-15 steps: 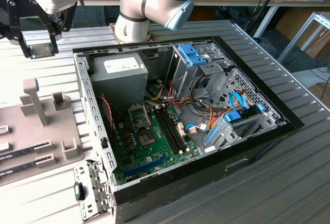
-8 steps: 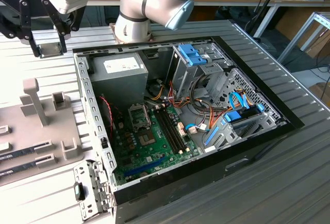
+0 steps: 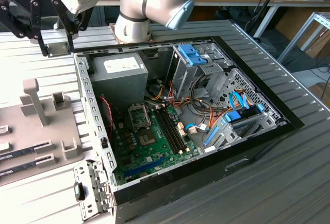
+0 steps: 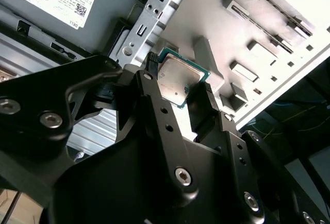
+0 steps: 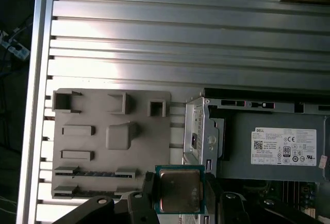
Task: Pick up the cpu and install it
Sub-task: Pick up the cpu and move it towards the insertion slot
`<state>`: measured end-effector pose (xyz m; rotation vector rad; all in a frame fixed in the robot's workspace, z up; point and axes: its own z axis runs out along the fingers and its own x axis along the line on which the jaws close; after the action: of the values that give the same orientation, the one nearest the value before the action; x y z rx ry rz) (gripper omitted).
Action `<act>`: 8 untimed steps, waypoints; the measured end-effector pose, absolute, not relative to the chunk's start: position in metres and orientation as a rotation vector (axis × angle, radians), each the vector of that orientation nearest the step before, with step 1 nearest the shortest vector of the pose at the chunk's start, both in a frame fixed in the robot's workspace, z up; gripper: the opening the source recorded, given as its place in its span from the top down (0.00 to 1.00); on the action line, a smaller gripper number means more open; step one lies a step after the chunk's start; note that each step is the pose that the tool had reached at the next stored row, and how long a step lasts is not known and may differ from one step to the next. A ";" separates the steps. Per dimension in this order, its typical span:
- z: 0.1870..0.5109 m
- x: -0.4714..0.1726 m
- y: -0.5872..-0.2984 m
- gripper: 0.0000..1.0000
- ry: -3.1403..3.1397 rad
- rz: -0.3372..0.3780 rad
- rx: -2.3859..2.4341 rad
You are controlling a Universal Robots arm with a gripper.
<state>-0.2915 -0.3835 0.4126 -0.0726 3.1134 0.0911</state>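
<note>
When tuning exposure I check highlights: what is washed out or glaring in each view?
Exterior view: the table at the exterior view's left is washed out. Second wrist view: the tray is blown nearly white; the chip has a soft sheen. First wrist view: a glare patch on the ribbed table.

Exterior view: high, mid-range, angled down onto computer case (image 3: 85, 100) and desk (image 3: 278, 183). Both wrist views: close behind tool (image 5: 179, 195), looking past it; shared beyond: gripped chip (image 5: 178, 187), grey tray (image 5: 98, 113), power supply (image 5: 237, 152).
</note>
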 end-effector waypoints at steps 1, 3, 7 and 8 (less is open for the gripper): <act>0.413 -0.289 -0.384 0.53 3.113 0.091 -0.073; 0.412 -0.285 -0.384 0.53 3.113 0.091 -0.073; 0.412 -0.279 -0.384 0.53 3.113 0.091 -0.073; 0.412 -0.278 -0.384 0.53 3.113 0.091 -0.073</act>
<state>-0.2783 -0.3835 0.4122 -0.0726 3.1134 0.0912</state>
